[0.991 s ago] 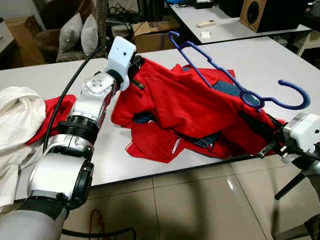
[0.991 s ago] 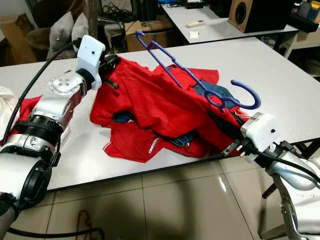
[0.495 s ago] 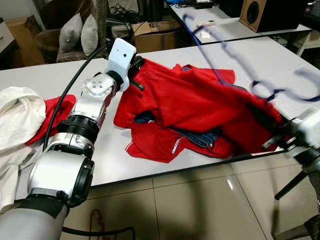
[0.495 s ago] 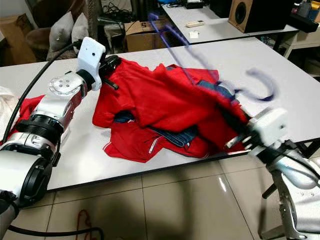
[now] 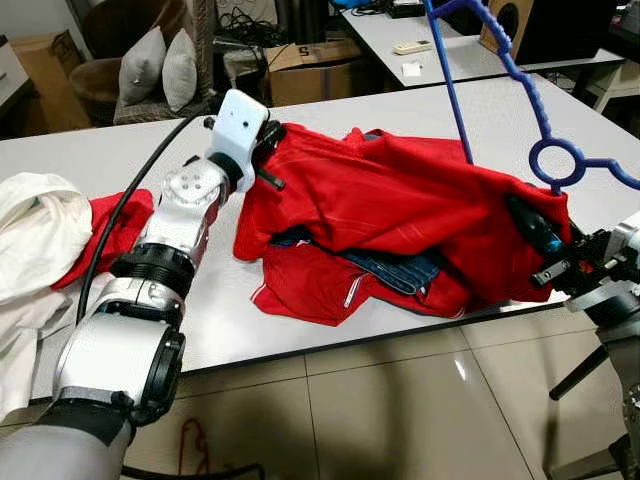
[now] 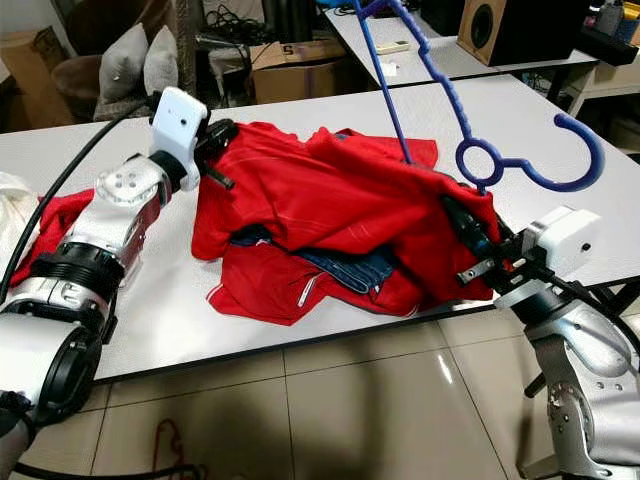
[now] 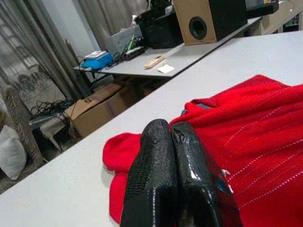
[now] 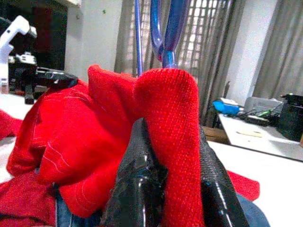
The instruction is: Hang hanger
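Your right gripper (image 6: 470, 232) is clamped on a fold of the red garment (image 5: 400, 210) at the near right edge of the white table (image 5: 590, 130); in the right wrist view the two black fingers (image 8: 137, 175) pinch a thick ridge of red knit between them. Your left gripper (image 5: 268, 150) is at the garment's far left corner, and the left wrist view shows its fingers (image 7: 156, 184) pressed together, with red cloth beside them; whether cloth is caught between the tips, you cannot tell. The blue hanger (image 6: 470, 155) is thin plastic with a wavy shoulder bar, a round ring at the neck and an open hook. It stands up out of the garment, just above the right gripper, its lower part hidden in the cloth. Its long axis runs steeply upward and away towards the table's far side, the shoulder passing out of the top of the head views, while the hook curls out to the robot's right. White cloth (image 5: 35, 240) lies at the table's left end.
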Controlling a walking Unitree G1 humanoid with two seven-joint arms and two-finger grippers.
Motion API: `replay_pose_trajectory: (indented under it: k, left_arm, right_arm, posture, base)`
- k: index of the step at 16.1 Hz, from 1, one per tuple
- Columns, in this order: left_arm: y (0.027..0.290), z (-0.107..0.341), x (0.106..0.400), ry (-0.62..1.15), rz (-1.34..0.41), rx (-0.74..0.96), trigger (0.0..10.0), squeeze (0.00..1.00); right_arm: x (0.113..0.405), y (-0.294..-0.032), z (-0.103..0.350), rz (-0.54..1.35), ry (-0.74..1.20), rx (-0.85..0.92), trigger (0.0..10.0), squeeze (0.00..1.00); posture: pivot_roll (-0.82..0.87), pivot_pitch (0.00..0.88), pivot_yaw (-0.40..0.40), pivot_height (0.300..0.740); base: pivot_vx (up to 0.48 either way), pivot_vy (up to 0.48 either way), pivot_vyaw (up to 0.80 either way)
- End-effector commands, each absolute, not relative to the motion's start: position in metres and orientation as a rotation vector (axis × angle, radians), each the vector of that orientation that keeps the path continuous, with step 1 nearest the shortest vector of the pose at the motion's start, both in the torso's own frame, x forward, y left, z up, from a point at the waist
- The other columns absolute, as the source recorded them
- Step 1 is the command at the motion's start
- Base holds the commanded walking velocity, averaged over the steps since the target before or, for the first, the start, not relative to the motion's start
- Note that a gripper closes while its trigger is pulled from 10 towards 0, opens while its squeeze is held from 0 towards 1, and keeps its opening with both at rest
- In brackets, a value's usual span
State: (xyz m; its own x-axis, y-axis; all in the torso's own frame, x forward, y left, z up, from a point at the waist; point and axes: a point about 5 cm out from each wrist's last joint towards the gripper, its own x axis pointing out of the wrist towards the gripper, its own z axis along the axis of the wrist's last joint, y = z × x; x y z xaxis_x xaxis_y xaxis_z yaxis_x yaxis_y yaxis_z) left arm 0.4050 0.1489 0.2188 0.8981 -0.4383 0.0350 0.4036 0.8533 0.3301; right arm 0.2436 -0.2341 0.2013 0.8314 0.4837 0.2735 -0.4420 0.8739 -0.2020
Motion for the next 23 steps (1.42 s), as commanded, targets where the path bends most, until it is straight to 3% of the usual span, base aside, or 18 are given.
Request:
replay_pose_trajectory:
  k: [1, 2, 3, 4, 5, 10, 14, 17, 20, 22, 23]
  left_arm:
    - [0.194, 0.217, 0.404, -0.066, -0.267, 0.307, 0.0, 0.00]
    - [0.193, 0.214, 0.403, -0.060, -0.270, 0.313, 1.8, 0.00]
    - [0.190, 0.208, 0.401, -0.052, -0.304, 0.303, 10.0, 0.00]
    - [0.189, 0.205, 0.399, -0.041, -0.319, 0.298, 10.0, 0.59]
    - [0.190, 0.200, 0.397, -0.025, -0.338, 0.306, 10.0, 1.00]
    - [0.199, 0.180, 0.376, 0.017, -0.481, 0.284, 10.0, 1.00]
    - [0.159, 0.199, 0.360, -0.101, -0.756, 0.205, 10.0, 1.00]
    - [0.123, 0.183, 0.341, 0.010, -0.934, 0.117, 10.0, 1.00]
    - [0.112, 0.164, 0.328, 0.097, -0.973, 0.189, 10.0, 1.00]
    - [0.108, 0.165, 0.322, 0.106, -0.985, 0.148, 10.0, 0.98]
    - [0.104, 0.167, 0.320, 0.100, -0.983, 0.124, 10.0, 0.93]
  right_arm:
    - [0.237, -0.258, 0.208, 0.390, -0.344, -0.151, 0.0, 0.00]
    - [0.237, -0.256, 0.207, 0.407, -0.333, -0.170, 0.0, 0.00]
    - [0.237, -0.254, 0.207, 0.417, -0.326, -0.177, 0.0, 0.00]
    - [0.236, -0.253, 0.206, 0.424, -0.321, -0.187, 0.0, 0.00]
    - [0.235, -0.251, 0.205, 0.431, -0.314, -0.196, 0.0, 0.00]
    - [0.231, -0.245, 0.198, 0.462, -0.287, -0.209, 0.0, 0.00]
    - [0.230, -0.243, 0.194, 0.526, -0.241, -0.217, 0.0, 0.00]
    - [0.231, -0.243, 0.194, 0.534, -0.239, -0.223, 0.0, 0.00]
    - [0.231, -0.239, 0.194, 0.551, -0.236, -0.229, 0.0, 0.00]
    - [0.231, -0.239, 0.193, 0.553, -0.235, -0.228, 0.0, 0.00]
    - [0.231, -0.239, 0.192, 0.555, -0.233, -0.227, 0.0, 0.00]
  posture:
    - [-0.10, 0.000, 0.100, 0.740]
    - [-0.10, 0.000, 0.101, 0.740]
    - [-0.10, 0.000, 0.104, 0.740]
    - [-0.11, 0.000, 0.107, 0.740]
    - [-0.11, 0.000, 0.113, 0.740]
    - [-0.11, 0.000, 0.114, 0.740]
    - [-0.09, 0.000, 0.106, 0.740]
    - [-0.10, 0.000, 0.115, 0.740]
    - [-0.11, 0.000, 0.121, 0.740]
    - [-0.10, 0.000, 0.119, 0.740]
    - [-0.10, 0.000, 0.117, 0.740]
  base:
    - [0.000, 0.000, 0.00]
    - [0.000, 0.000, 0.00]
    - [0.000, 0.000, 0.00]
    - [0.000, 0.000, 0.00]
    - [0.000, 0.000, 0.00]
    - [0.000, 0.000, 0.00]
    - [0.000, 0.000, 0.00]
    - [0.000, 0.000, 0.00]
    - [0.000, 0.000, 0.00]
    - [0.000, 0.000, 0.00]
    - [0.000, 0.000, 0.00]
